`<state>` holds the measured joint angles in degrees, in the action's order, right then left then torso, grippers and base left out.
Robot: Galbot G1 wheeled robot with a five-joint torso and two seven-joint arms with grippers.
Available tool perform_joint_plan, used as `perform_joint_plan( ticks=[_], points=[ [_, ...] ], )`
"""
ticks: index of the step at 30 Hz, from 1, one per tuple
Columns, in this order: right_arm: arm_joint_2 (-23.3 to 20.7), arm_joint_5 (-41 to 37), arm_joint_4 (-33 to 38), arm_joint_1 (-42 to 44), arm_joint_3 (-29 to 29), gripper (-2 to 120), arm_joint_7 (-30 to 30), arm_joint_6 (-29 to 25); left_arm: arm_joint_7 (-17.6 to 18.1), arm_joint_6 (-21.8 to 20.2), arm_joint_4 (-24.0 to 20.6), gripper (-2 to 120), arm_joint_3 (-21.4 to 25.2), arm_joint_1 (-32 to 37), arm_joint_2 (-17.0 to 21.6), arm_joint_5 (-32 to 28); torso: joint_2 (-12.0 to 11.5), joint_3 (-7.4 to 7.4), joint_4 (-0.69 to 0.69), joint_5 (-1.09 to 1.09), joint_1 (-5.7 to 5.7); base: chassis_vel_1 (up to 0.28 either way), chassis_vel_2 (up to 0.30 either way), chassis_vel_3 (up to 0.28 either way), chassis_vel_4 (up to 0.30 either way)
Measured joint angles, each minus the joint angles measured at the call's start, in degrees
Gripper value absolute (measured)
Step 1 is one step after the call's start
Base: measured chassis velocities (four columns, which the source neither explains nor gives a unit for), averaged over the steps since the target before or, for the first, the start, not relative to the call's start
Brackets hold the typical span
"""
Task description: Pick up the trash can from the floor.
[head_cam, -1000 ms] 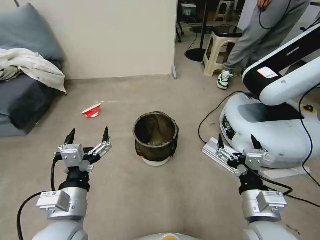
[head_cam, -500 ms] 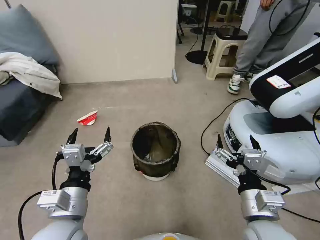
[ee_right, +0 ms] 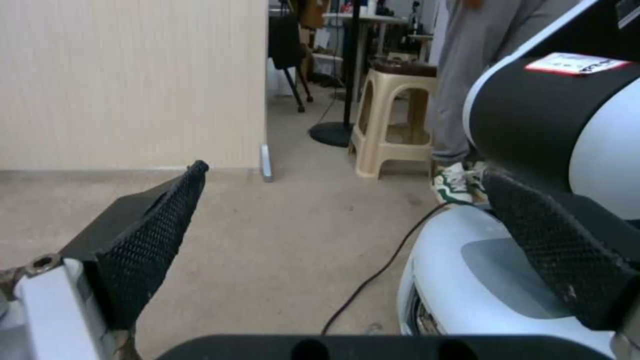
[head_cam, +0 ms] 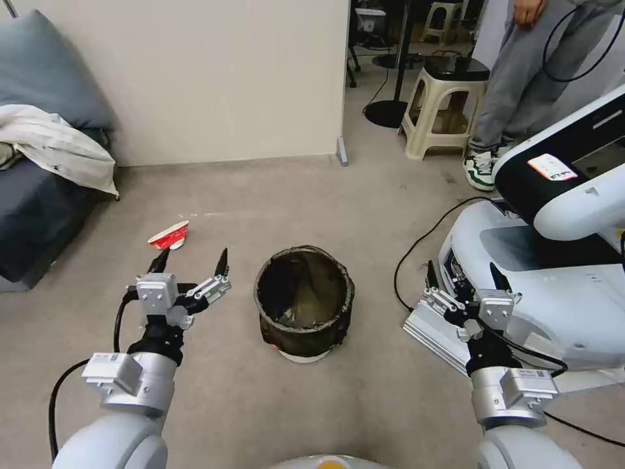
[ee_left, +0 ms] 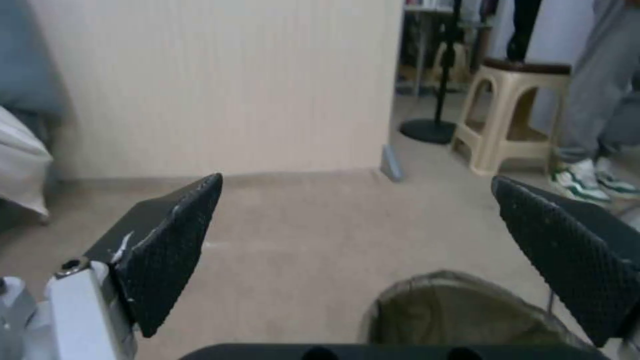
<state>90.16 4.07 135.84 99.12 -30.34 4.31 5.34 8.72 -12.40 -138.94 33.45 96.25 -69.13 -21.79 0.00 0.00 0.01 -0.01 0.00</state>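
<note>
- A dark sofa (head_cam: 32,215) with a pale blanket (head_cam: 58,146) draped over it stands at the far left against the wall (head_cam: 228,71).
- A crumpled red and white wrapper (head_cam: 170,235) lies on the floor (head_cam: 293,189), just beyond the left gripper.
- The left gripper (head_cam: 191,261) hovers high over the carpet with its fingers spread wide, close beside the trash can but not touching it.
- The trash can (head_cam: 304,301) stands upright on the floor between the two arms, its dark bag folded over the rim and a white base showing below.
- The right gripper (head_cam: 461,277) hangs with its fingers apart, well away from the bin, in front of another white robot base (head_cam: 553,286).
- A beige stool (head_cam: 444,107) stands farther back.
</note>
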Motion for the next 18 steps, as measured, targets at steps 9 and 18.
perform_joint_plan(
  ticks=[9,18],
  points=[
    [-0.2,-1.5,-1.5,-0.7,-0.4,100,0.8,0.1,1.2,-7.3,4.9,100,-3.8,-8.4,6.8,-6.5,0.0,0.0,-0.02,0.0,0.0,0.0,0.0,0.0,0.0],
    [-0.3,-1.5,-3.3,-1.1,-0.2,100,0.9,0.2,5.7,-17.3,7.7,100,-10.1,-15.1,9.0,-10.8,0.0,0.0,-0.01,0.01,0.0,0.0,0.0,0.0,0.0]
  ],
)
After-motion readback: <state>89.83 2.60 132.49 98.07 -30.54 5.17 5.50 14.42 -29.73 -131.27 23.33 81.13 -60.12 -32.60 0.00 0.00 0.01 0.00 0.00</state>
